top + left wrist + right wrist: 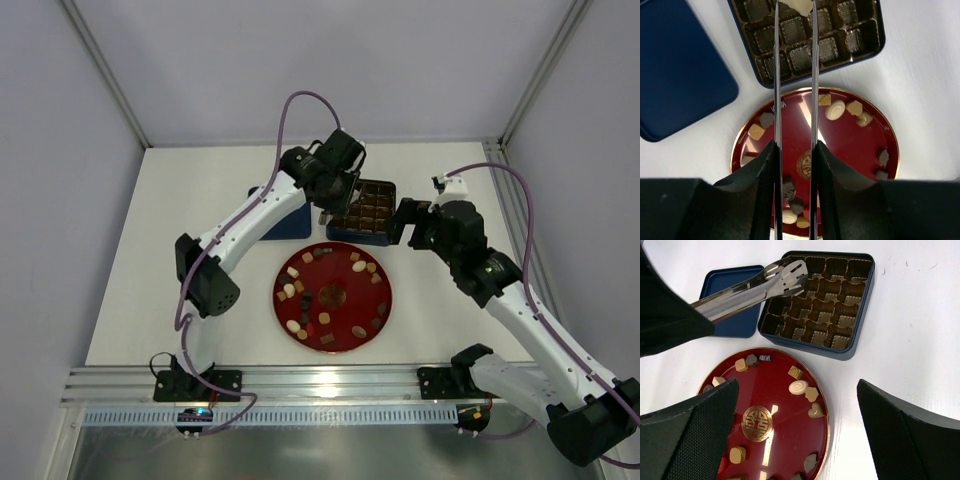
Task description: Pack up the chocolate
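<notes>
Several chocolate pieces point(303, 290), dark, tan and cream, lie scattered on the round red plate point(345, 272). My left gripper point(336, 188) is shut on metal tongs point(747, 292), which reach over the dark blue tin point(363, 214) and its brown grid tray. In the left wrist view the gripper point(795, 147) clamps the two tong blades point(776, 75), and a cream chocolate point(799, 6) sits between their tips above a tin compartment. My right gripper point(408, 226) stands open beside the tin's right edge; its view shows the gripper point(797, 382) over the plate point(785, 440) with nothing held.
The tin's flat blue lid point(287, 226) lies left of the tin on the white table point(190, 260). Side walls enclose the table. An aluminium rail point(330, 385) runs along the near edge by the arm bases.
</notes>
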Motion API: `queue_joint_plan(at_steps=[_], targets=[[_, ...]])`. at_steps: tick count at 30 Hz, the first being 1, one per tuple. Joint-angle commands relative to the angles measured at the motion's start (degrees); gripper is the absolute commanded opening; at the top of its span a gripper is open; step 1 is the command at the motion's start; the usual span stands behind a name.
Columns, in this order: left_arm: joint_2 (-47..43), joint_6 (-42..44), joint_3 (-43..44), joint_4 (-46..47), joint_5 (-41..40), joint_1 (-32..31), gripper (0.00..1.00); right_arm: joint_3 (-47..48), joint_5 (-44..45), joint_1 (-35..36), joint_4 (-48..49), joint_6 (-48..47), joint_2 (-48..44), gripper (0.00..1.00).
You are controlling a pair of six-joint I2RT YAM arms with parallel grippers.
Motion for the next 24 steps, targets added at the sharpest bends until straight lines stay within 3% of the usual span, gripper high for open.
queue_joint_plan(at_steps=[1, 8, 24], targets=[[2.33, 1.48, 3.87, 2.74, -1.70, 1.51, 0.33, 2.65, 0.47, -0.20, 0.46, -0.99, -0.28, 1.00], [6.20, 2.63, 4.75, 8.72, -2.57, 2.56, 0.34, 2.74, 0.20, -0.38, 0.19, -1.26, -0.72, 1.00], [9.98, 2.01, 6.78, 10.92, -3.54, 3.71, 0.35, 2.30, -0.15, -0.47, -0.07, -1.26, -1.25, 1.00]])
